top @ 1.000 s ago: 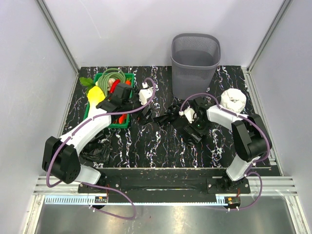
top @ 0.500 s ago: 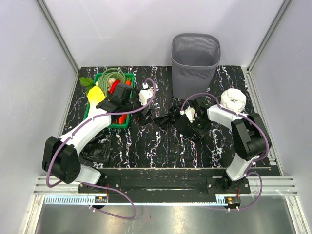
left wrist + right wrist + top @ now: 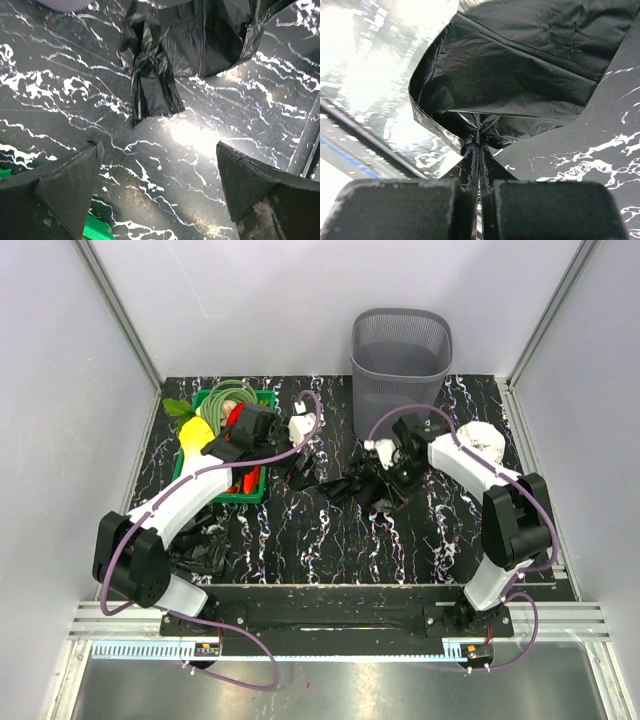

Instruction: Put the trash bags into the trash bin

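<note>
The right claw is pressed together, pinching a fold of a black trash bag that billows just ahead of its tips. The left claw hangs spread above the bench, a strip of black bag lying just beyond it. The trash bin stands farther back, behind the right claw.

Overhead view: bright, even, diffuse light; shadows faint. Pale sheen on brushed metal sheet at bottom. Left wrist view: white hotspot on polished black white-veined tabletop; left gripper fingers dark, underlit. Right wrist view: upper left blown out; glossy black plastic film bag sharp, sheen along creases; right gripper slightly soft.
</note>
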